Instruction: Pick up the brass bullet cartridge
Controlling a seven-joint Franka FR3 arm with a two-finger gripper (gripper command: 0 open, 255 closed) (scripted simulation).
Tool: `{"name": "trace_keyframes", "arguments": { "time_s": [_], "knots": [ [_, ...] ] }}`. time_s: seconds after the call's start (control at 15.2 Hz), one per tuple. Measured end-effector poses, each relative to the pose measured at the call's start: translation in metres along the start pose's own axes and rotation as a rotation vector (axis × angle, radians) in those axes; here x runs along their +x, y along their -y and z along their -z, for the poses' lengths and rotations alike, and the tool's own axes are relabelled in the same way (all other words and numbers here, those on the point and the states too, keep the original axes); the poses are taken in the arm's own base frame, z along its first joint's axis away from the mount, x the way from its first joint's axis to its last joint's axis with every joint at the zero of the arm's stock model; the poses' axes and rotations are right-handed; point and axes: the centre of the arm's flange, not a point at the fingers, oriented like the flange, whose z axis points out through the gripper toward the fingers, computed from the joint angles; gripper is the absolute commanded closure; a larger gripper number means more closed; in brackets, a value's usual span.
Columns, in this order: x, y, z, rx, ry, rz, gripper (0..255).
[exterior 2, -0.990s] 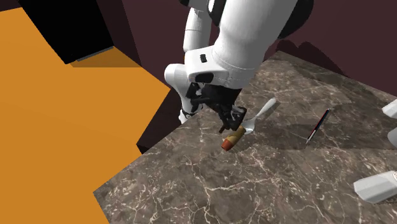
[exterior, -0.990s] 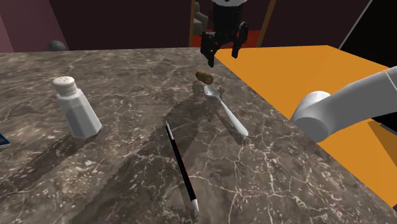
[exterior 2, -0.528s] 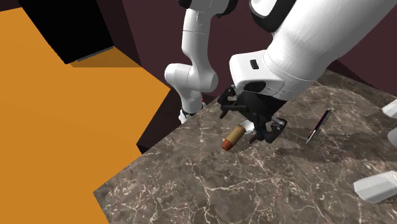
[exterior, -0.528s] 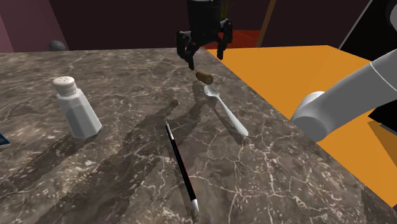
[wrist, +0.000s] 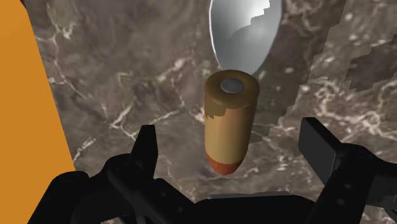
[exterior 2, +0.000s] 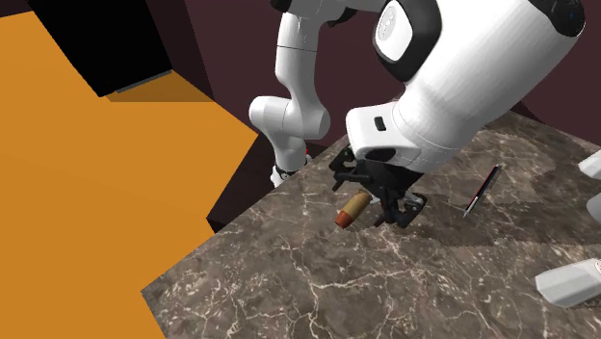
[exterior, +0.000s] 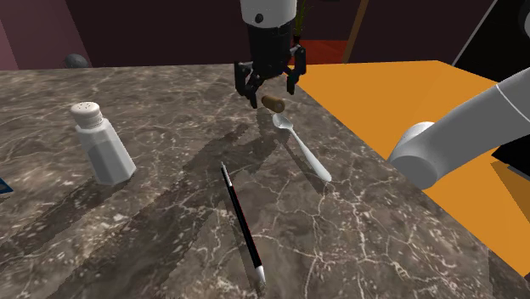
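Black jaws downward, wide apart, over the brass cartridge (wrist: 228,121).

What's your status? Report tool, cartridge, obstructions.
Tool open, cartridge between its fingers, no contact. Cartridge lying on dark veined counter, not gripped. Spoon bowl close by its flat end; pen and shaker well off.

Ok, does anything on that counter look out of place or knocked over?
Only the cartridge: it lies on its side beside the bowl of the spoon, near the edge of the counter, between the fingers of the open pincer. The shaker stands upright; nothing is spilled.
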Motion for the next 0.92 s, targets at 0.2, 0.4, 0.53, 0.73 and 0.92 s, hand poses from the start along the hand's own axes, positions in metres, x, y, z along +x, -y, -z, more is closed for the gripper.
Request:
{"name": "trace_keyframes", "arguments": {
  "time_s": [0.2, 0.4, 0.53, 0.73, 0.92],
  "knots": [
    [0.0, 0.0, -0.002, 0.0, 0.0, 0.0, 255],
    [0.0, 0.0, -0.002, 0.0, 0.0, 0.0, 255],
    [0.0, 0.0, -0.002, 0.0, 0.0, 0.0, 255],
    [0.0, 0.0, 0.001, 0.0, 0.0, 0.0, 255],
    [0.002, -0.003, 0.014, 0.0, 0.0, 0.0, 255]
  ]
}}
